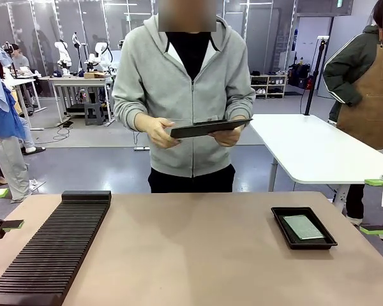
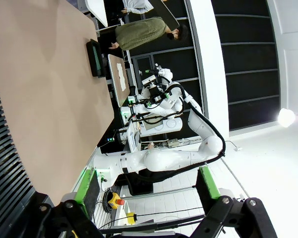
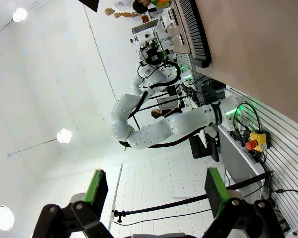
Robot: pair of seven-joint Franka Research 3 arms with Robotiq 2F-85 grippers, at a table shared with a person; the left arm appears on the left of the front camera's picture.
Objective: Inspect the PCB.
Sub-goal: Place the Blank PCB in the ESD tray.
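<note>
Rack [image 1: 51, 248] sits nearest; both my claws, left [image 1: 6, 224] and right [image 1: 378, 205], hang released; PCB [image 1: 303, 227] lies in tray [image 1: 282, 223], so approach level, pinching its edges

The table [image 1: 198, 255] has a smooth, matt tan top that looks like laminate. The rack [image 1: 51, 248] is black ribbed plastic, dull in finish. The tray [image 1: 277, 220] is black plastic with a slight sheen at its rim, and the PCB [image 1: 303, 227] in it shows a pale, speckled matt face. The person's hoodie [image 1: 147, 83] is soft grey cloth. The tablet [image 1: 207, 129] looks dark and smooth.
</note>
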